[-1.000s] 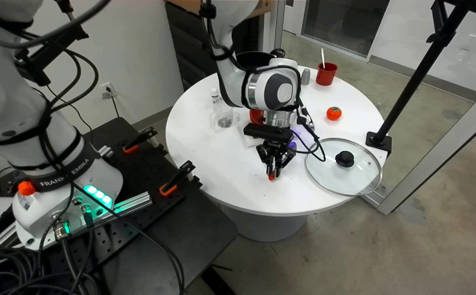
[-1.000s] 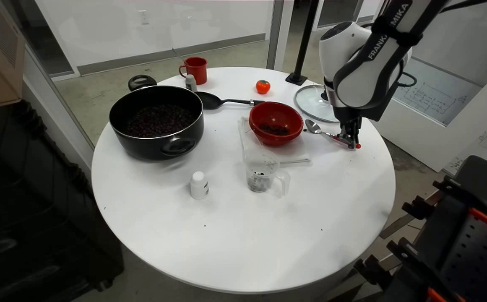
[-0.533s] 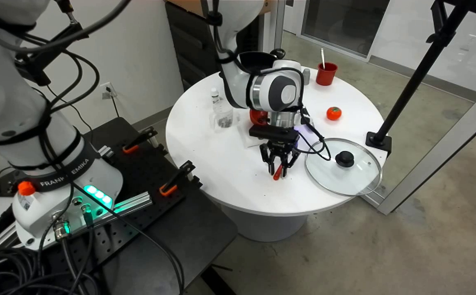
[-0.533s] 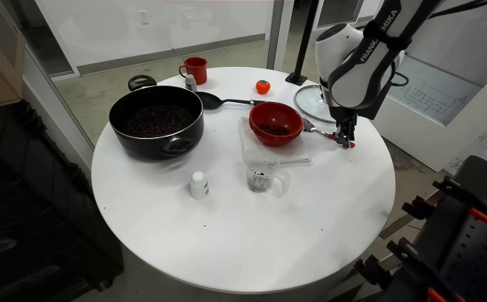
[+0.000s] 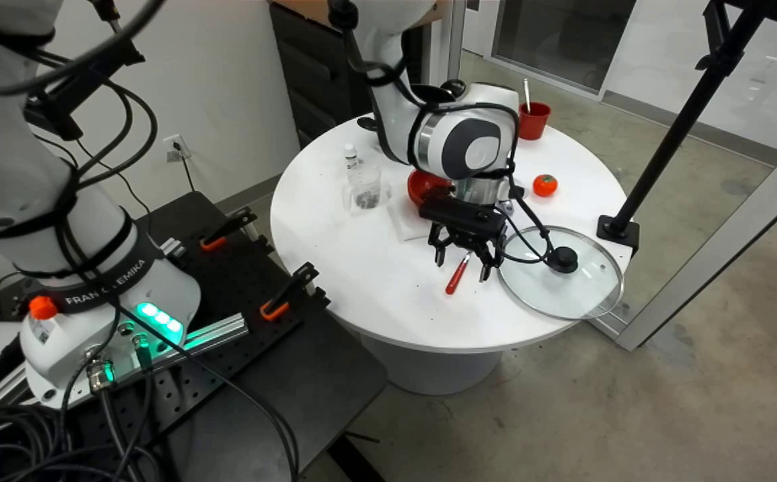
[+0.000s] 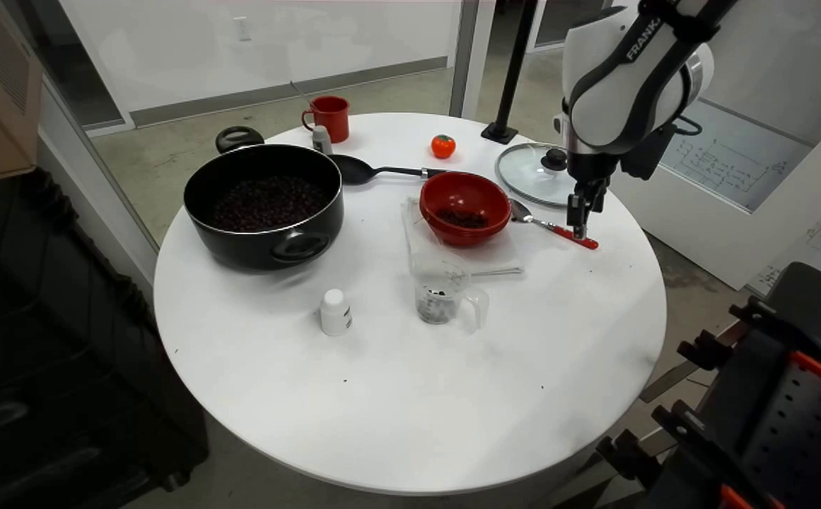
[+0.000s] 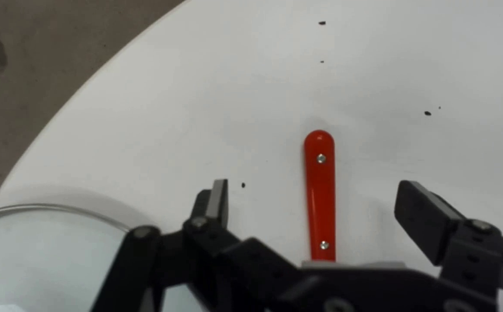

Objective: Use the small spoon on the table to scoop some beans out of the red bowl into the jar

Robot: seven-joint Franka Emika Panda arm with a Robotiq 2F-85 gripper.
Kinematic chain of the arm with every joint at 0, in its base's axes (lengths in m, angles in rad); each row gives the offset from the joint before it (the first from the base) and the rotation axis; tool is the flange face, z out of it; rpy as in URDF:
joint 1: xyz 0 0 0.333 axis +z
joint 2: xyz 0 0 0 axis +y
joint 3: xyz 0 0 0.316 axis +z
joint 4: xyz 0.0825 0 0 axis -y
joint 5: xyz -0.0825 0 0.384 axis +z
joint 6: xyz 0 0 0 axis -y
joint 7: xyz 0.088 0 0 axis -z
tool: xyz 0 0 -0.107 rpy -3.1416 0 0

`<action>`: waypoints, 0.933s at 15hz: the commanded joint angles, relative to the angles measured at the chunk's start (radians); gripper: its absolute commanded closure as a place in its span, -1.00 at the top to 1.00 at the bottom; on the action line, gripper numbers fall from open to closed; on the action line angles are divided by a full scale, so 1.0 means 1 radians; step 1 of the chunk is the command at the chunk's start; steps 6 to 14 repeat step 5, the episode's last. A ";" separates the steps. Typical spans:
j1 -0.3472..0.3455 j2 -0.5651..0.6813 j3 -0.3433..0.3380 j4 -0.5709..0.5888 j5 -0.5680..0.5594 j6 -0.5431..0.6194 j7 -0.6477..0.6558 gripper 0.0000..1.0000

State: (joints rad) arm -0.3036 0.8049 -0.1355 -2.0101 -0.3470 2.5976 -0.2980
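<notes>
Gripper wide, empty, over small spoon lying on desk; beans in red bowl and, seemingly, jar: some transfer likely done, any further scoop awaits a grasp.

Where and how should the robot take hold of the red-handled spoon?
Grip the spoon midway along its red handle, probably from straight above, closing across its width. That slim, straight handle lies along the table and, in the wrist view, shows within the open pincer.
</notes>
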 commanded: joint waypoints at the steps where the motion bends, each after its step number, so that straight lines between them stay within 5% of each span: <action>1: -0.056 -0.169 0.015 -0.132 0.068 0.032 -0.061 1.00; 2: -0.055 -0.211 0.003 -0.159 0.065 0.031 -0.066 1.00; 3: -0.027 -0.106 -0.013 -0.065 0.051 0.010 -0.039 1.00; 14: -0.031 -0.138 -0.019 -0.081 0.050 0.007 -0.041 1.00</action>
